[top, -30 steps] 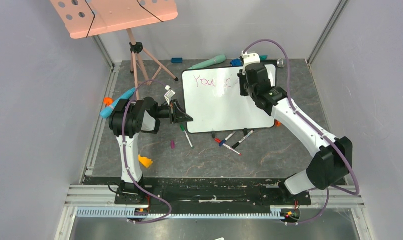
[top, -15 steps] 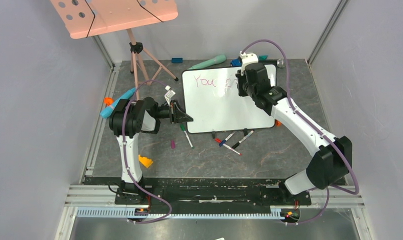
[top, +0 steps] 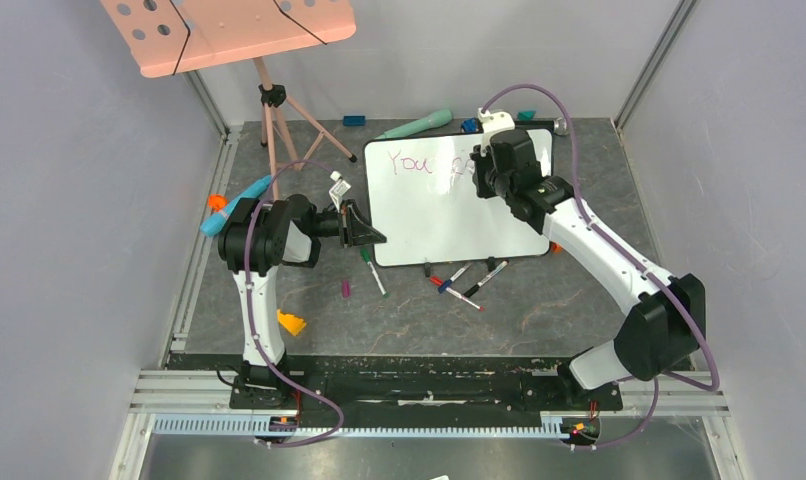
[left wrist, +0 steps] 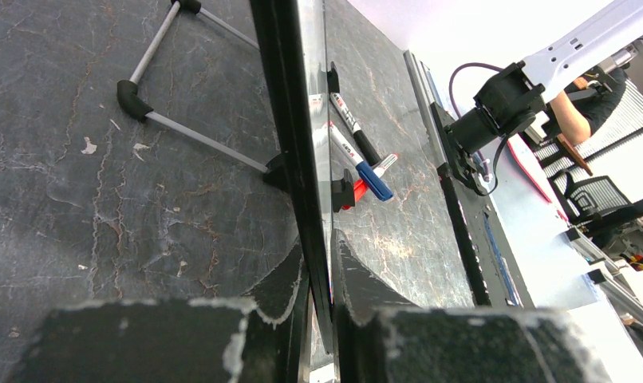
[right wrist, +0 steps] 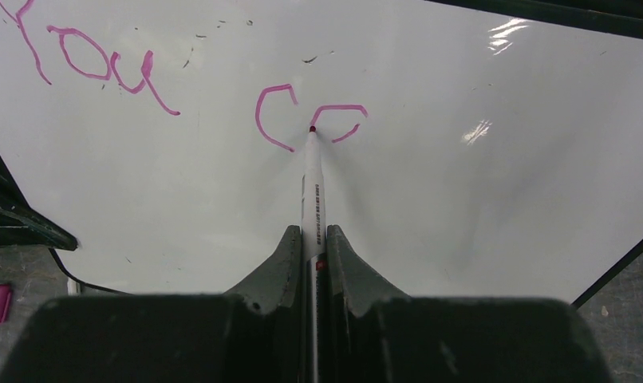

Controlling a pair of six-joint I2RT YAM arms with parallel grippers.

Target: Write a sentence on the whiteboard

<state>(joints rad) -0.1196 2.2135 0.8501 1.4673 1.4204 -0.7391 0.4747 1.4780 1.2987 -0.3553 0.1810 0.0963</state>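
Note:
The white whiteboard (top: 449, 205) is propped up on the dark floor mat. Magenta writing (top: 414, 163) reads "You" and, in the right wrist view, a "c" and part of another letter (right wrist: 302, 120). My left gripper (top: 371, 236) is shut on the board's left edge (left wrist: 298, 159). My right gripper (top: 476, 172) is shut on a white marker (right wrist: 312, 183) whose red tip touches the board (right wrist: 462, 207) at the partly drawn letter.
Several loose markers (top: 469, 282) lie just below the board, and a green-capped one (top: 372, 268) near my left gripper. A pink perforated board on a tripod (top: 269, 95) stands at back left. Teal tools (top: 416, 124) lie behind the board. Walls enclose the mat.
My right gripper has shifted slightly down and left over the top of the board with the marker, adding strokes after the "c". The left arm has not moved.

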